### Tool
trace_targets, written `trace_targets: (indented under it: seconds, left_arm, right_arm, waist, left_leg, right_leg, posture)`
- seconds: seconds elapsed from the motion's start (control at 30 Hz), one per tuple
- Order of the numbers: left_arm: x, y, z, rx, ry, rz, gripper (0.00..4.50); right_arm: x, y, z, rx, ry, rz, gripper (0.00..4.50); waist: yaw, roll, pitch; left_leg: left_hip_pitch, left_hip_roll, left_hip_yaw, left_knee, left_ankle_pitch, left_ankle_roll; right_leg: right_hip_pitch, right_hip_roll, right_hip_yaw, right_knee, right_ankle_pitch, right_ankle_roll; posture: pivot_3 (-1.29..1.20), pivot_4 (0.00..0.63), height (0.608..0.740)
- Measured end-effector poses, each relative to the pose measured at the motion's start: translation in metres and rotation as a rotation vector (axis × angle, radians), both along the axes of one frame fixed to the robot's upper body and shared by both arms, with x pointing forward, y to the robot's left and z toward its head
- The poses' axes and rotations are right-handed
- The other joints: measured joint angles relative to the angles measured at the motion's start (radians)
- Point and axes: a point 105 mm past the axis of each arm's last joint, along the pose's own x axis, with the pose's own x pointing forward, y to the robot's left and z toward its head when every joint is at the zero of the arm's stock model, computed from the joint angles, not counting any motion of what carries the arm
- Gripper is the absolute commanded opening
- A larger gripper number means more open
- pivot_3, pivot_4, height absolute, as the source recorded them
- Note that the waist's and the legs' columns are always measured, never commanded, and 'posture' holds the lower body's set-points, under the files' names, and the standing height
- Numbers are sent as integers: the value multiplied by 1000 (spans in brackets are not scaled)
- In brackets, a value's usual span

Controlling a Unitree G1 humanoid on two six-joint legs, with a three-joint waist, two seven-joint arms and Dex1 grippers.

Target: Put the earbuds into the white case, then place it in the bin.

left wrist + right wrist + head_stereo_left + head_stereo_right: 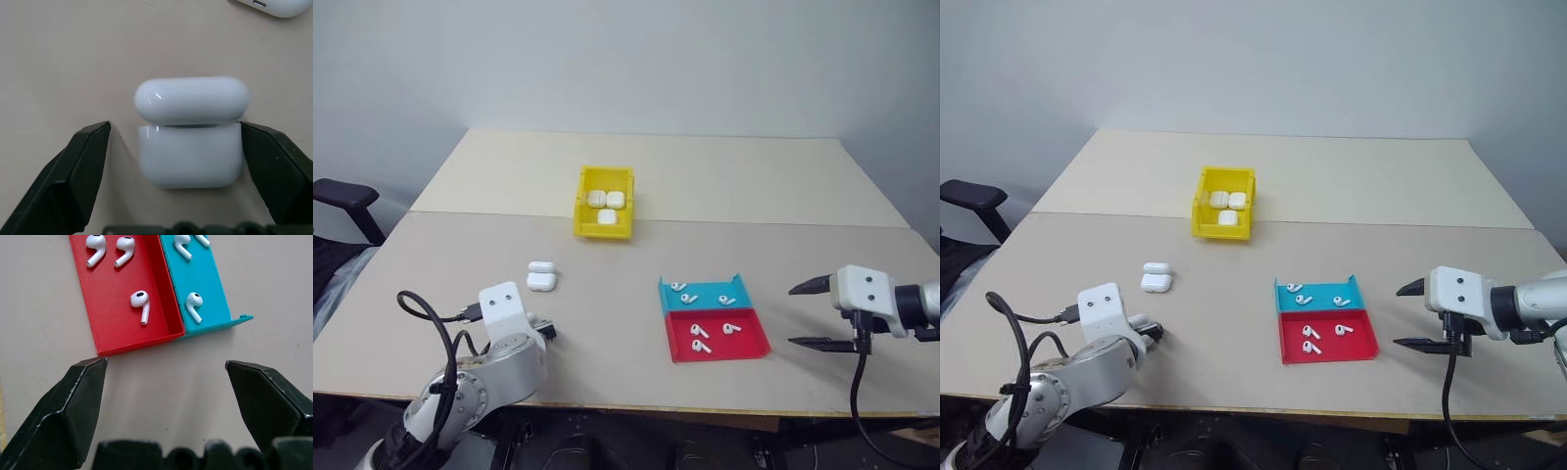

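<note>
Left hand (176, 142) spread wide, empty, black fingers either side of the white case (190, 133) lying on the tabletop (607, 294), lid slightly ajar. Right hand (813, 313) also wide open and empty, hovering just beside the teal-and-red tray (677, 349) holding six earbuds (701, 331). Yellow bin (578, 208) further back, three cases inside. Best closed squarely on the lower body, clear of the lid. Second case (274, 6) cut off at the edge; hinge side hidden.

white case (190, 147) between spread tool (188, 161) fingers
</note>
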Motion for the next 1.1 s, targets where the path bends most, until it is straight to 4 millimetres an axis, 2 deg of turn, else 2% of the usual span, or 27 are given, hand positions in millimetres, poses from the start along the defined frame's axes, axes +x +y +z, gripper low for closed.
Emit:
trace_targets:
  seconds: [0.2, 0.6, 0.7, 0.8, 0.83, 1.1]
  left_arm:
    - [1, -4, 5, -19, -3, -21, 4500]
    - [-1, -3, 2, -19, 14, -25, 4500]
    - [-2, -3, 0, -19, 23, -23, 3861]
    - [-5, -3, -4, -39, 49, -23, 2912]
    - [-5, -2, -4, -41, 53, -24, 2784]
    - [-1, 5, 1, -2, 50, -22, 2790]
  right_arm:
    - [1, 0, 0, -2, -7, -7, 4475]
    - [0, -3, -4, -16, -1, -26, 4475]
    - [0, -4, -6, -18, 4, -28, 4500]
    - [0, -5, -6, -25, 3, -33, 4500]
    - [0, -5, -7, -25, 2, -33, 4500]
    - [0, -5, -7, -27, 0, -36, 4500]
  waist:
    - [-1, 0, 0]
    - [0, 0, 0]
    - [0, 0, 0]
    - [0, 0, 0]
    - [0, 0, 0]
    - [0, 0, 0]
  left_leg:
    - [0, 0, 0, 0, 0, 0]
    - [0, 0, 0, 0, 0, 0]
    - [0, 0, 0, 0, 0, 0]
    - [0, 0, 0, 0, 0, 0]
    - [0, 0, 0, 0, 0, 0]
    - [0, 0, 0, 0, 0, 0]
  right_leg:
    - [0, 0, 0, 0, 0, 0]
    - [0, 0, 0, 0, 0, 0]
    - [0, 0, 0, 0, 0, 0]
    - [0, 0, 0, 0, 0, 0]
    - [0, 0, 0, 0, 0, 0]
    - [0, 0, 0, 0, 0, 0]
  posture:
    - [0, 150, 740]
    - [0, 150, 740]
    - [0, 150, 740]
    - [0, 150, 740]
    - [0, 150, 740]
    - [0, 150, 740]
